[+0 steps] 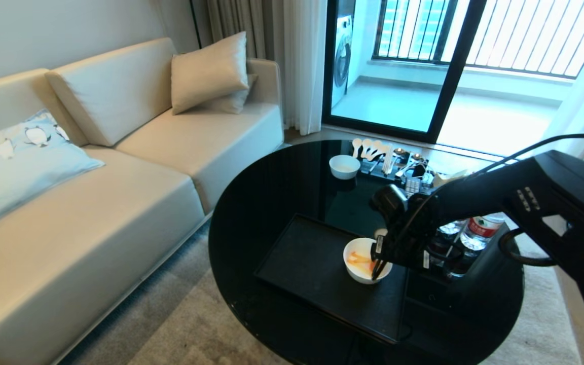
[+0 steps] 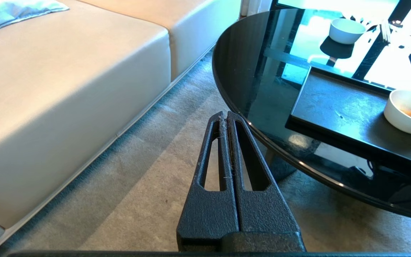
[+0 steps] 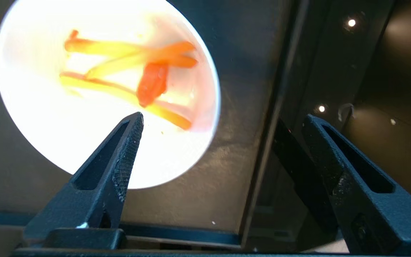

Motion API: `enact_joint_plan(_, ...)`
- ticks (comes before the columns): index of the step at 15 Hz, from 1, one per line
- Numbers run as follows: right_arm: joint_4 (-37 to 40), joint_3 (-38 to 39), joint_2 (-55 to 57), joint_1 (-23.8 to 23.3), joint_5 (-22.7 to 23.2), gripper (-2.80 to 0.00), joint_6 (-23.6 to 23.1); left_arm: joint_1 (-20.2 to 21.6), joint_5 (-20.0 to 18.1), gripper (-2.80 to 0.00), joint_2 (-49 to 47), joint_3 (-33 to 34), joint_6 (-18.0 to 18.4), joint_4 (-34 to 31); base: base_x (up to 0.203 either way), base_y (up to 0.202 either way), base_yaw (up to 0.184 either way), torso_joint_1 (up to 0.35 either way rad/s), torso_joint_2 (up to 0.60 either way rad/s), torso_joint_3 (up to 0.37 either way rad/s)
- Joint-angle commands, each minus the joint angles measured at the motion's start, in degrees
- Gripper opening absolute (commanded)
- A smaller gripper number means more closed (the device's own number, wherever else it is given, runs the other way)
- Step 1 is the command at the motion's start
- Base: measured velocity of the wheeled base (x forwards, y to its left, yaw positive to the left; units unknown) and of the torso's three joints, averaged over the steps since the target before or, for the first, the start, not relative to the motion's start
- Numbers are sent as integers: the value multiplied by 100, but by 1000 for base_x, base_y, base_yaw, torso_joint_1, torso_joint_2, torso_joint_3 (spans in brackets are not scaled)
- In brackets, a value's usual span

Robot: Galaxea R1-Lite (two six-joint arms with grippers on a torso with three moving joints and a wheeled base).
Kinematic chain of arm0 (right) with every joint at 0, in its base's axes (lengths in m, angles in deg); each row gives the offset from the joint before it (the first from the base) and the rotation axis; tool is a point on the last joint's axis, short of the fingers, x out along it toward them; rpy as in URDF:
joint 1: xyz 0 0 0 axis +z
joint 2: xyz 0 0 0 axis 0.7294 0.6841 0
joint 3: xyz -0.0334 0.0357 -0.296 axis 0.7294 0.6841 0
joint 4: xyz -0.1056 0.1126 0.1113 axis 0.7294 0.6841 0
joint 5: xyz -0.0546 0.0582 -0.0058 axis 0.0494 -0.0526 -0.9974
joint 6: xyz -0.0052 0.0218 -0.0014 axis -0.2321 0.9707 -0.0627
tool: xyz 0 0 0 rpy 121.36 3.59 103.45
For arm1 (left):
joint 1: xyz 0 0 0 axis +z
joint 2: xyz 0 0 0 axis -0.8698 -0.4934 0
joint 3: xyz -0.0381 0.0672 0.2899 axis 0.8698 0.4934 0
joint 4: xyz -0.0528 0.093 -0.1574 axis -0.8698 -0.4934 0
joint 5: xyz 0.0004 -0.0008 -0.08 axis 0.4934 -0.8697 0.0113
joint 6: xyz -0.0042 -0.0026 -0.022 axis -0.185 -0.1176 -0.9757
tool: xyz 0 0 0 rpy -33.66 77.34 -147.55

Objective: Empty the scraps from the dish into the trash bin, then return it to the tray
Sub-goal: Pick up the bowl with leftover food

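Sitting on tray: the dish [image 1: 367,260] rests upright near the right edge of the tray [image 1: 312,263], so its rim is within easy reach of the arm coming from that side.
Scraps: the scraps [image 1: 359,258] lie inside the dish, several thin orange strips with a thicker orange piece across them; nothing has been tipped out, so the emptying step looks not yet done.
Right gripper: the right gripper [image 1: 375,263] hangs over the dish, pointing down, fingers spread wide and holding nothing.
Finger placement: in the right wrist view one finger [image 3: 128,142] sits over the bowl's inside while the other [image 3: 334,157] is out beyond the tray's edge, a spread that looks meant to straddle the rim on the near wall for a pinch.
Next move, judged: lowering until the wall sits between the fingers, then closing; the glossy wall may slip in a thin pinch.
Tray: it lies on the round black glass table [image 1: 271,203], giving the dish a flat, bounded spot to come back to.
Trash bin: not visible in any view, so where the dish must travel cannot be told.
Other bowl: a second white bowl [image 1: 344,166] stands well apart at the table's far side, clear of the work.
Left gripper: the left gripper [image 2: 227,123] is parked high beside the table over the carpet, fingers pressed together and empty, out of the working arm's way.
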Motion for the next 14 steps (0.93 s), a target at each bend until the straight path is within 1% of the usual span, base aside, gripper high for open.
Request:
enact_joint_plan(1, 26, -116, 183, -43, -66, 0, -1, 0, 2, -280, 2, 0, -5, 5, 0, 0, 0, 0, 0, 0)
enact_joint_plan(6, 70, -114, 227, -262, -83, 0, -79, 0, 2, -280, 2, 0, -5, 5, 0, 0, 0, 0, 0, 0)
enact_joint_plan(12, 20, -116, 349, -272, -112, 0, -124, 0, 2, -280, 2, 0, -5, 5, 0, 0, 0, 0, 0, 0)
enact_joint_plan(14, 37, -244, 427, -272, -113, 0, -124, 0, 2, -280, 2, 0, -5, 5, 0, 0, 0, 0, 0, 0)
